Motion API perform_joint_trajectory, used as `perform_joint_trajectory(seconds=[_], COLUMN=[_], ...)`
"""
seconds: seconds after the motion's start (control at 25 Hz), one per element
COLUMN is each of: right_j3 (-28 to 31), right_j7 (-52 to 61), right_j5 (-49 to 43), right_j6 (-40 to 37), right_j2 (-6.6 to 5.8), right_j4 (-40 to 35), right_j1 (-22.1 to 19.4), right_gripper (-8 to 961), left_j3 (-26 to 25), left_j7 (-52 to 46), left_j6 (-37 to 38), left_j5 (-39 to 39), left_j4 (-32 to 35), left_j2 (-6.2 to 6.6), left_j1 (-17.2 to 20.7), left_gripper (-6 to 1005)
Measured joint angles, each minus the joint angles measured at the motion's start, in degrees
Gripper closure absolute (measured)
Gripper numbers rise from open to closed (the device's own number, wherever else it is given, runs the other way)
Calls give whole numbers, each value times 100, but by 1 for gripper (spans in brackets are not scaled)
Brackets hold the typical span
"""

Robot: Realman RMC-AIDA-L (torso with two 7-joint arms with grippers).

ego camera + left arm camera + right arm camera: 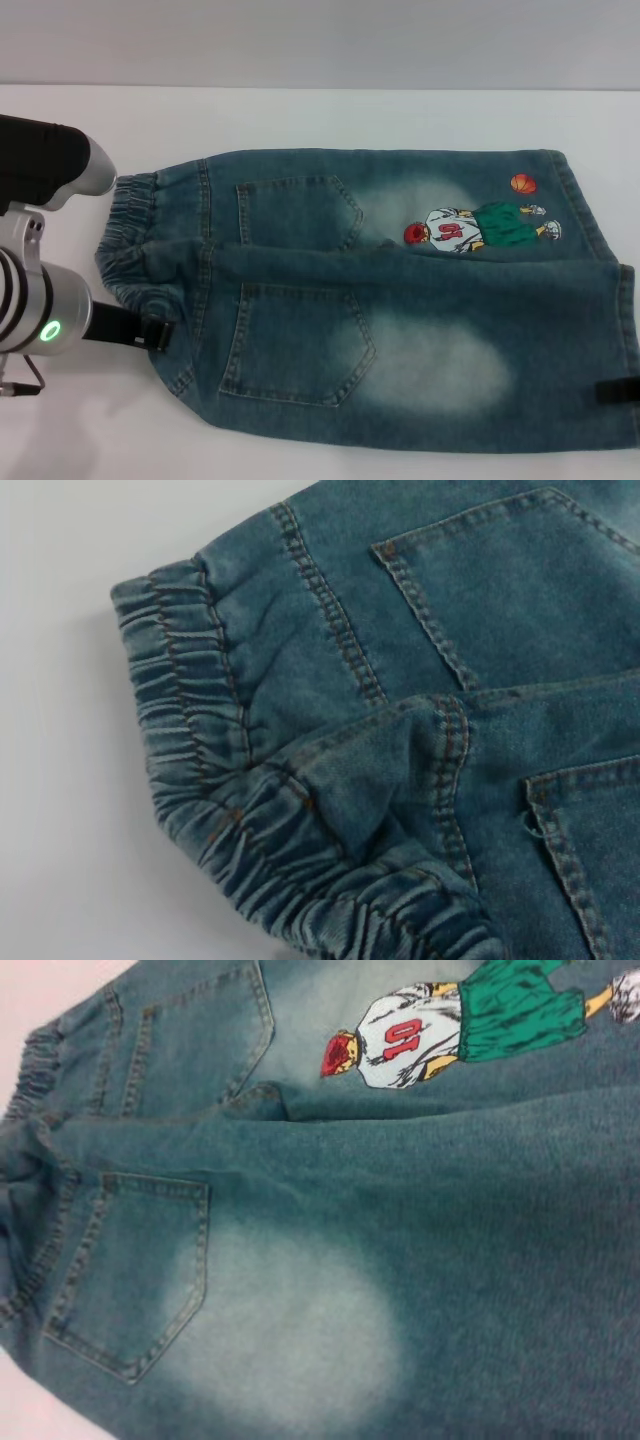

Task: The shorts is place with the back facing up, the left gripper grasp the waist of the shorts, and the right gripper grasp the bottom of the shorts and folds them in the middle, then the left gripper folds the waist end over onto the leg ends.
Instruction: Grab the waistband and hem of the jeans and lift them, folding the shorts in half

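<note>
The shorts (400, 300) lie flat on the white table, back pockets up, with the near half overlapping the far half along the middle. The puckered waist (130, 230) is at the left and fills the left wrist view (200, 750). The straight leg hems (578, 200) are at the right, the far one beside the cartoon print (470, 228), which the right wrist view shows too (430, 1025). My left gripper (155, 335) touches the near corner of the waist. My right gripper (618, 393) shows only as a black tip at the near leg hem.
The white table (300, 115) extends behind the shorts and to their left. The thick white and silver left arm (40, 300) with its green light stands at the left edge. A pale wall backs the table.
</note>
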Motion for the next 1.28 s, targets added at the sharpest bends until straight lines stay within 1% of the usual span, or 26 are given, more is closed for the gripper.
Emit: perform_joint_trajectory(seconds=[0.04, 0.24, 0.36, 0.56, 0.68, 0.8, 1.12, 1.28], right_j3=[18, 100, 187, 291, 271, 252, 242, 238], right_j7=[21, 78, 139, 190, 207, 214, 280, 297], right_j5=[-6, -226, -533, -793, -800, -805, -806, -819], right_j6=[56, 155, 161, 144, 132, 154, 197, 277], right_j2=[0, 1, 13, 29, 46, 94, 123, 139], right_j4=[-4, 147, 310, 377, 292, 263, 234, 93], right_j1=[7, -46, -69, -51, -2, 35, 12, -7], right_gripper=[865, 812, 781, 539, 427, 316, 328, 329], left_j3=[1, 2, 2, -5, -17, -26, -42, -42], left_j7=[0, 0, 0, 0, 0, 0, 0, -26], left_j6=[0, -6, -18, -21, -23, -35, -94, -103], left_j5=[0, -5, -9, -10, -10, -10, -9, -9], left_j4=[10, 38, 48, 111, 140, 163, 217, 183], left_j2=[0, 0, 0, 0, 0, 0, 0, 0], left_j1=[0, -18, -43, -110, -171, -223, -287, -280], left_gripper=[806, 806, 806, 806, 808, 809, 809, 808])
